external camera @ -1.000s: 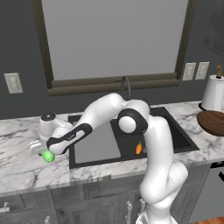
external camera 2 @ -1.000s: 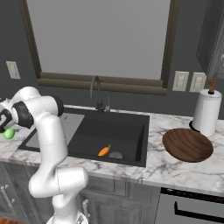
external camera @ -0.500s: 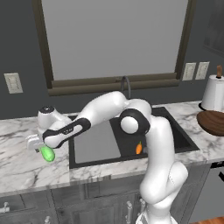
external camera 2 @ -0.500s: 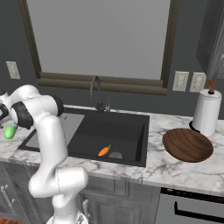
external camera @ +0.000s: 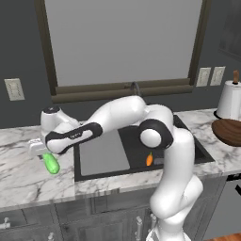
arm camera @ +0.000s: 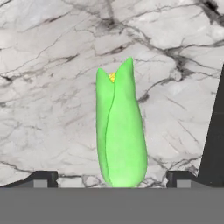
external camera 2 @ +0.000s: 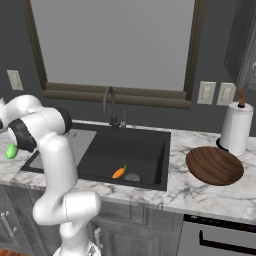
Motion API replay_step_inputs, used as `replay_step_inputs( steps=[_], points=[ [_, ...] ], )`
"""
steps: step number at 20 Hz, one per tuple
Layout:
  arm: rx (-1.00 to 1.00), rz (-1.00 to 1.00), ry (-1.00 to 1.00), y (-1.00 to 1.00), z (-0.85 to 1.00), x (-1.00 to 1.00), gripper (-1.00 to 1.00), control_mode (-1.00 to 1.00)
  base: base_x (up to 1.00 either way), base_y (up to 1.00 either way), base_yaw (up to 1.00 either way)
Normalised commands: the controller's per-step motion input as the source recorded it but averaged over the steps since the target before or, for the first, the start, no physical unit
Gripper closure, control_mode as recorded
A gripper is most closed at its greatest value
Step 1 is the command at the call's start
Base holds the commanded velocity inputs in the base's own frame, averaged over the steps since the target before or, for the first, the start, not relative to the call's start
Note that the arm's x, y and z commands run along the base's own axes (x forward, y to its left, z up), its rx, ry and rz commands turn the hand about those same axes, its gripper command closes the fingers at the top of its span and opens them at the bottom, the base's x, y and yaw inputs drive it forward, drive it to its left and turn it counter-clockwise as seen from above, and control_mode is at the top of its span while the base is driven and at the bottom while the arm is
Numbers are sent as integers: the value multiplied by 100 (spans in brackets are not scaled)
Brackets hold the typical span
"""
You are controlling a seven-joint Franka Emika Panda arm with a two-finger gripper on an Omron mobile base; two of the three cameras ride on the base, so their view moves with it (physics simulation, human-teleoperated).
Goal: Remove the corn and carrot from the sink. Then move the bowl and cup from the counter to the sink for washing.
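The bench (external camera: 28, 179), white marble, carries the corn (external camera: 51, 163) on its left stretch, just outside the left rim of the sink (external camera: 101, 153). In the black basin lies the carrot (external camera: 149, 159), near the front wall and close to the round drain, well apart from the corn. On the bench to the right of the sink sits the wooden bowl (external camera 2: 214, 165), beside a paper towel roll (external camera 2: 234, 128).

The arm reaches left across the sink, and the fingers (arm camera: 111, 178) stand spread wide over the corn, 1 tip on each side of it and neither visibly touching it. In the hand view the husk's long axis runs straight away from the fingers, butt end between the tips.

The corn looks set down, so the carrot is likely next; it lies to the right, down in the basin.
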Motion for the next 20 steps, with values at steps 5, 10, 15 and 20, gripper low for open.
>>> replay_step_inputs(
  steps=[5,10,15,20],
  points=[
    [0,-4,0,-44,20,-43,-100,-100,0,0,0],
    [0,-3,-1,-53,14,-37,-100,-100,0,0,0],
    [2,0,-2,-59,17,-30,-100,-100,0,0,0],
    [2,0,-1,-60,19,-29,-100,-100,0,0,0]
  ],
)
